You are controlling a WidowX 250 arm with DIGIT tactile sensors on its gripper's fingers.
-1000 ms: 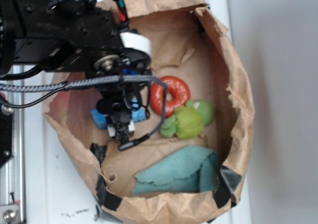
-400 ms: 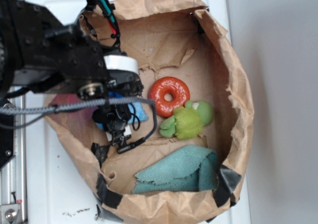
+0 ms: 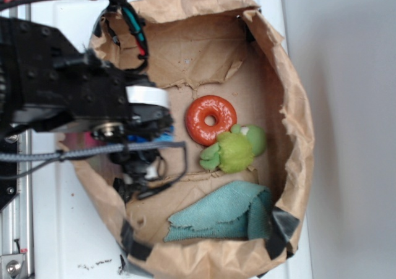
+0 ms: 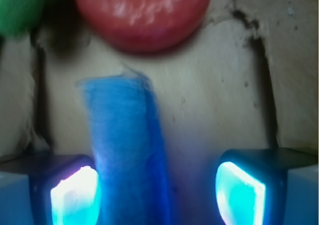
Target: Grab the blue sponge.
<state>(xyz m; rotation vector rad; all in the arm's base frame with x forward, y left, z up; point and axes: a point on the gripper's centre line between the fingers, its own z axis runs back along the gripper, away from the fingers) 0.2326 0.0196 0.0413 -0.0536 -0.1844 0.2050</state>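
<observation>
While the gripper point(image 4: 157, 195) hangs low inside the paper bag point(image 3: 291, 106), its two glowing pads point(image 4: 75, 195) stand spread wide, with nothing pinched across the gap. From the wrist view, the sponge point(image 4: 127, 145) rises between them as a blue strip on edge, hard against the left-hand pad in the picture and well clear of the other one. Whether it actually touches that pad I cannot tell; the view is blurred there.

From the outside camera the arm covers nearly all of it, and only a scrap of blue point(image 3: 143, 138) peeks out under the wrist, near the bag's left wall. Just past the sponge lies the orange ring point(image 3: 211, 119), and beside that the green toy point(image 3: 235, 150); the teal cloth point(image 3: 223, 216) sits apart at the near side of the bag.

That sponge looks light and soft, so I'd judge it will squash and flex rather than slip, and nothing about it seems fragile. Its thin faces are the place to take hold, one pad on each side. As it stands, the jaws would have to close a long way, and I'd expect the sponge to be pushed sideways before both pads meet it.
</observation>
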